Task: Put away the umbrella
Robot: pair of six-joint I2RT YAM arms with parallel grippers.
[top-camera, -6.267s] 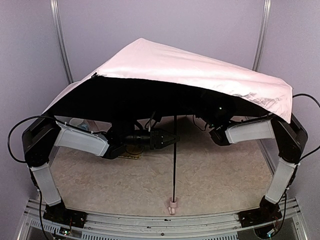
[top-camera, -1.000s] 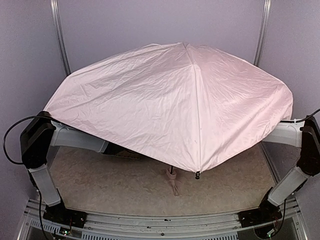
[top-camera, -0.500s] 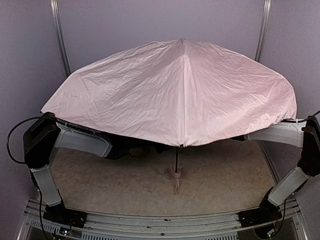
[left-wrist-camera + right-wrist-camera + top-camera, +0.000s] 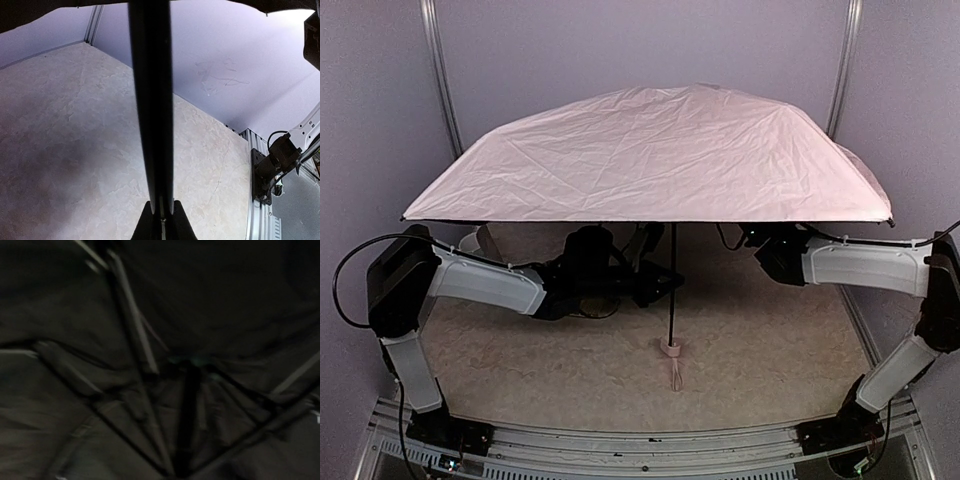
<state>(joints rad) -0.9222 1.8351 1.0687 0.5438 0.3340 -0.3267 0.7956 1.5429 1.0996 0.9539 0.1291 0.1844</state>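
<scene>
Beige marbled tabletop (image 4: 770,360) bears the open pale pink fabric umbrella (image 4: 660,150), upright on its handle (image 4: 670,347). Left gripper (image 4: 160,222) clamps its shaft (image 4: 152,100); for the right gripper I cannot tell the jaws. Best to hold the shaft vertical while collapsing.

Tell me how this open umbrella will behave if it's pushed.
Probably tippy: the umbrella stands open on its small handle, wide cloth over a thin shaft. The wrinkled cloth likely gives when pushed.

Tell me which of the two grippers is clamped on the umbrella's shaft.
The left gripper: it is shut on the dark shaft of the umbrella, below the canopy. The right gripper sits up under the canopy, near the top of the shaft.
</scene>
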